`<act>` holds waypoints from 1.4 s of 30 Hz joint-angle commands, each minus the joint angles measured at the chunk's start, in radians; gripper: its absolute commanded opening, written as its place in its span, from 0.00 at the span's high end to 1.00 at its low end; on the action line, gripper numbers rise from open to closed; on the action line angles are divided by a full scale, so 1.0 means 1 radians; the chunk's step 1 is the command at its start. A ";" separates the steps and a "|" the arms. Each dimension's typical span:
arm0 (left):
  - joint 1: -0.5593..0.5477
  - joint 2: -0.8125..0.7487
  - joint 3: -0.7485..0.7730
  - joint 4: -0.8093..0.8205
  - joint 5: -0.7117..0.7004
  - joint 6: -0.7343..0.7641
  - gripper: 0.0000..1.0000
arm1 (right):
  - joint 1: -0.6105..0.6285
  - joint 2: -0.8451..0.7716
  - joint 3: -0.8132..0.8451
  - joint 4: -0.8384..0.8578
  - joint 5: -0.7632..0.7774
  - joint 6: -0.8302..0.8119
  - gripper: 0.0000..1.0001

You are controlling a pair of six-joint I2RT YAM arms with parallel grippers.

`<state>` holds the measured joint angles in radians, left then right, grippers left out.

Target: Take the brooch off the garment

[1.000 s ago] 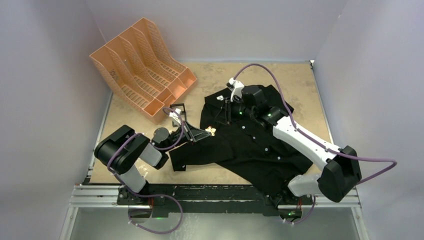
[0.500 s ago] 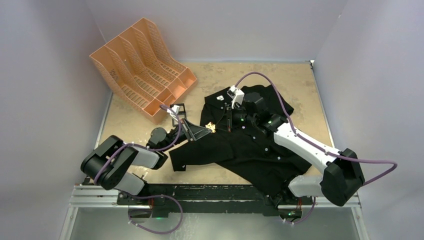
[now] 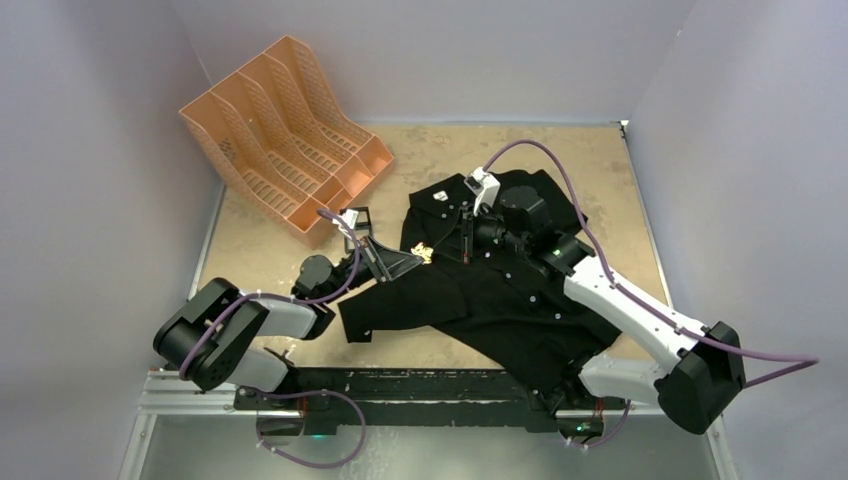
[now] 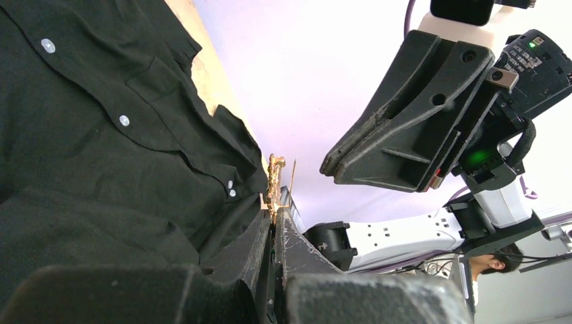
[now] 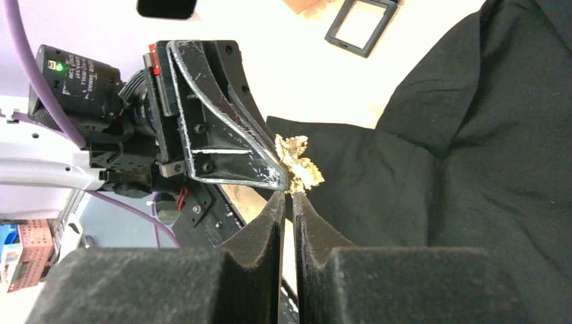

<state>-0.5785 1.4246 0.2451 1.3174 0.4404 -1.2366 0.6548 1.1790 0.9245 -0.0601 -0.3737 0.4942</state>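
Note:
The black garment (image 3: 500, 290) lies spread on the table. It also shows in the left wrist view (image 4: 101, 135) and the right wrist view (image 5: 485, 169). My left gripper (image 3: 415, 259) is shut on the small gold leaf-shaped brooch (image 3: 424, 254) at the shirt's left edge. In the left wrist view the brooch (image 4: 273, 179) sticks up from the closed gripper (image 4: 273, 216) with a thin pin beside it. My right gripper (image 3: 466, 250) is shut and empty, a short way right of the brooch. It points at the brooch (image 5: 300, 165) in its own view (image 5: 289, 196).
An orange file rack (image 3: 285, 140) stands at the back left. A small black frame (image 3: 357, 217) lies just behind my left gripper. Grey walls close in the table on three sides.
My right gripper has moved slightly toward the front, and its arm has swung right. My left arm's elbow has swung out to the left and front; its gripper still holds the brooch in nearly the same place.

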 commanded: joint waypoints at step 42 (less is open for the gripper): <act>-0.104 -0.209 0.074 -0.228 -0.091 0.237 1.00 | 0.075 0.073 0.065 -0.031 0.064 0.039 1.00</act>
<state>-0.6518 1.2781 0.2623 1.1168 0.3622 -1.0904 0.7181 1.2392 0.9356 -0.0711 -0.3447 0.5232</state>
